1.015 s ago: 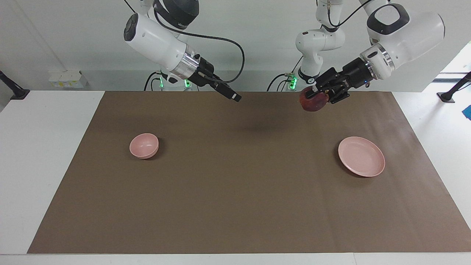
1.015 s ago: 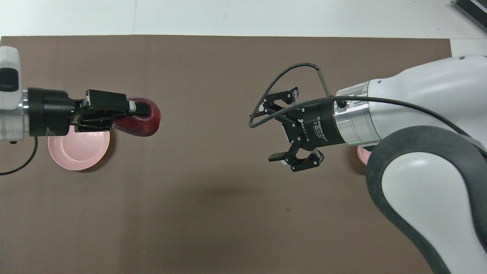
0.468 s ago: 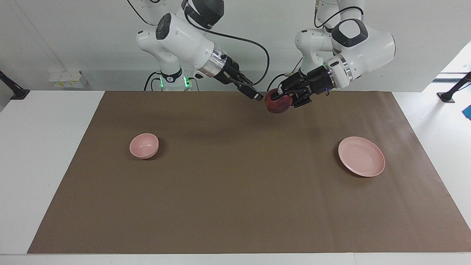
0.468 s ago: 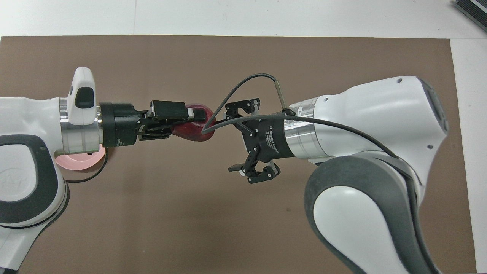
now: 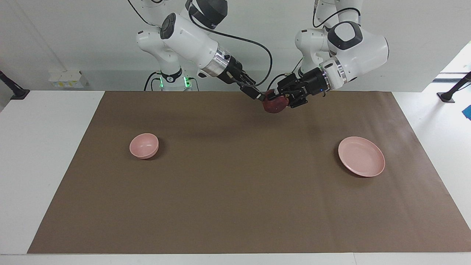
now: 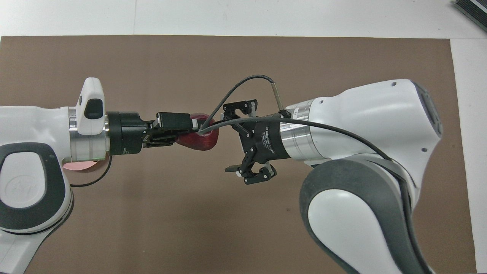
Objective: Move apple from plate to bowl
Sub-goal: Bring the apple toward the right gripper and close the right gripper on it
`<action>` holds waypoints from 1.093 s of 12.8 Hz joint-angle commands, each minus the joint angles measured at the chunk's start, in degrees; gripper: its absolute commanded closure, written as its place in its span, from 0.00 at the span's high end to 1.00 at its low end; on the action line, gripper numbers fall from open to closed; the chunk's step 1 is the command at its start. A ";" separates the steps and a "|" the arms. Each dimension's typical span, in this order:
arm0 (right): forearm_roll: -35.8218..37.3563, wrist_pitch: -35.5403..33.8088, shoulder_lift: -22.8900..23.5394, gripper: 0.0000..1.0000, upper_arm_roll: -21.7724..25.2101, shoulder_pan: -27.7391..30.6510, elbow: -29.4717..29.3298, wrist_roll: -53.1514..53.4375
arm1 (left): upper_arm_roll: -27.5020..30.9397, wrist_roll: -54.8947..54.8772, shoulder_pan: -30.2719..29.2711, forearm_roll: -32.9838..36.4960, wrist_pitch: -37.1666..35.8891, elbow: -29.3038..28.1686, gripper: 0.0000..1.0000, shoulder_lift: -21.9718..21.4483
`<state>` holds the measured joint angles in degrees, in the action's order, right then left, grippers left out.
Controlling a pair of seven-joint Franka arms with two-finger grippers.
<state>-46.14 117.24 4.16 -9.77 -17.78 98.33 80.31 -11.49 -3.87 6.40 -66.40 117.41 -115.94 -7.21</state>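
Note:
The dark red apple [image 5: 272, 106] hangs in the air over the brown mat, midway between the two arms' bases, with my left gripper [image 5: 276, 99] shut on it. From above, the apple [image 6: 201, 140] sticks out past the left gripper [image 6: 192, 127]. My right gripper [image 6: 227, 139] is open, its mouth facing the apple, and one fingertip [image 5: 259, 97] lies close beside the fruit. The pink plate [image 5: 361, 156] lies bare toward the left arm's end. The small pink bowl [image 5: 144, 145] stands toward the right arm's end. In the overhead view the bowl is hidden and only a sliver of the plate [image 6: 81, 166] shows.
A brown mat [image 5: 235, 191] covers most of the white table [image 5: 44, 147]. Both arms stretch over the mat's strip nearest the robots. A black cable [image 6: 247, 82] loops off the right wrist above the apple.
My left gripper has carried the apple from near the plate toward the table's middle. The right arm has swung in to meet it, gripper still open.

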 commanded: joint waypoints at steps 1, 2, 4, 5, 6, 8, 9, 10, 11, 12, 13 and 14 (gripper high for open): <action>-0.44 2.89 -0.03 1.00 0.01 0.47 0.81 -0.43 | 0.94 -1.93 1.34 -1.54 -0.95 -3.68 0.00 -3.52; -0.18 3.17 0.06 1.00 0.01 -0.14 0.89 0.97 | 0.94 -1.94 1.42 -1.54 -0.87 -3.59 0.00 -3.52; 1.48 3.69 0.41 1.00 -0.07 -0.41 0.89 2.21 | 0.94 -2.02 2.65 -1.63 -0.08 -3.50 0.00 -3.52; 1.58 3.70 0.41 1.00 -0.07 -0.41 0.89 2.48 | 0.94 -2.11 3.53 -1.72 0.19 -3.24 0.00 -3.43; 1.67 3.70 0.41 1.00 -0.07 -1.28 0.98 3.26 | 0.94 -2.37 3.80 -1.72 0.10 -3.41 0.00 -3.51; 1.76 3.96 0.50 1.00 -0.07 -2.60 0.89 5.72 | 0.94 -2.64 4.59 -1.81 0.36 -3.33 0.00 -3.52; 2.02 3.87 0.59 1.00 -0.07 -2.78 0.98 5.47 | 0.94 -2.64 4.94 -1.81 0.63 -3.32 0.00 -3.52; 2.63 3.78 0.68 1.00 -0.07 -2.78 0.98 5.12 | 0.94 -2.64 5.12 -1.81 0.63 -3.24 0.00 -3.52; 2.90 3.78 0.68 0.58 -0.07 -2.87 0.90 4.77 | 0.94 -2.73 5.12 -1.89 0.63 -3.24 0.00 -3.52; 4.12 3.96 0.59 0.19 -0.16 -3.74 0.81 4.68 | 0.94 -2.73 5.12 -1.98 0.54 -3.24 0.00 -3.52; 4.91 3.96 0.68 0.13 -0.16 -4.01 0.81 4.68 | 0.94 -2.64 5.03 -2.16 0.45 -3.15 0.00 -3.52; 4.92 3.96 0.68 0.09 -0.16 -4.01 0.72 4.94 | 0.94 -2.64 5.03 -2.42 0.37 -3.15 0.00 -3.43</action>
<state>-43.10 120.15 4.66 -9.74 -21.11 99.04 84.16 -11.18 -5.85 10.17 -66.76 117.75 -117.98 -8.99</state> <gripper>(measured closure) 0.185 0.322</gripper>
